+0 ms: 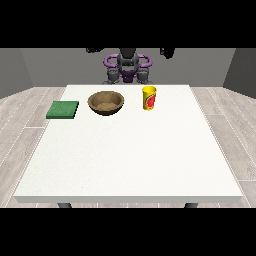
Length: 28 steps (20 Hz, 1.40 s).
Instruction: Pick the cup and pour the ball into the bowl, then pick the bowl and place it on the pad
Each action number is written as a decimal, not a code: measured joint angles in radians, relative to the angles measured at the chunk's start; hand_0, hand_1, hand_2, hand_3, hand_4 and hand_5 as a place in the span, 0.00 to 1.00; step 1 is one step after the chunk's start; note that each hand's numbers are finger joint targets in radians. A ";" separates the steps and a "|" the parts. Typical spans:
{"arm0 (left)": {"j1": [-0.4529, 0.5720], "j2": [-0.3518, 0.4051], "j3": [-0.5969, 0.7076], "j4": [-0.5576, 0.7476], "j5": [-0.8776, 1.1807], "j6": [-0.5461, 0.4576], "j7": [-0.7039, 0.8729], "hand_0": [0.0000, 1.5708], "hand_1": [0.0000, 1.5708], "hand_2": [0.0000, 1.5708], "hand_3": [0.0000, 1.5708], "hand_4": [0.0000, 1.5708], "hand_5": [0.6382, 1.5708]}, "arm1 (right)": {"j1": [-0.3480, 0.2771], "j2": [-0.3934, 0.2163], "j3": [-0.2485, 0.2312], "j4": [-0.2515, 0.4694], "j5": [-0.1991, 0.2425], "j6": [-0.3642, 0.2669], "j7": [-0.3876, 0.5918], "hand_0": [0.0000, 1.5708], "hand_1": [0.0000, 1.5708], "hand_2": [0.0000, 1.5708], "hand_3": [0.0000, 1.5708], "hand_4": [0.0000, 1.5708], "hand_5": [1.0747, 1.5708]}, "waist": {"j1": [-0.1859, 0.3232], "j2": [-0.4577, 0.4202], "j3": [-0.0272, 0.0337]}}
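Here you see the yellow cup (149, 97) standing upright on the white bench (130, 155), long axis vertical, mouth up, a red mark on its smooth side. Just beside it at the view's left sits the round brown bowl (106, 103), then the flat green square pad (63, 110). Both hands (167, 51) (93, 49) hang raised well behind the cup; whether their fingers are apart or together, you cannot tell.

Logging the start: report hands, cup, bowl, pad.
Both hands raised, off the table. Cup upright, untouched, right of bowl. Pad left of bowl. Nothing between them.
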 measured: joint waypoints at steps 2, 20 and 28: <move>0.012 -0.008 -0.013 0.023 -0.012 -0.011 -0.068 0.00 0.00 0.00 0.00 0.00 0.97 | -0.022 0.000 -0.015 0.026 0.012 0.000 -0.035 0.00 0.00 0.28 0.44 0.46 1.00 | 0.009 0.051 0.0000; 0.078 -0.019 -0.051 0.401 -0.085 -0.041 -0.537 0.00 0.00 0.00 0.00 0.00 0.96 | -0.213 -0.151 -0.279 0.280 -0.022 0.103 -0.121 0.00 0.00 0.27 0.39 0.42 0.99 | 0.033 0.174 0.0001; -0.034 -0.007 0.024 0.632 -0.084 -0.026 -0.648 0.00 0.00 0.00 0.00 0.00 0.95 | -0.239 -0.184 -0.318 0.317 -0.040 0.159 -0.127 0.00 0.00 0.22 0.36 0.41 0.99 | -0.010 0.171 -0.0003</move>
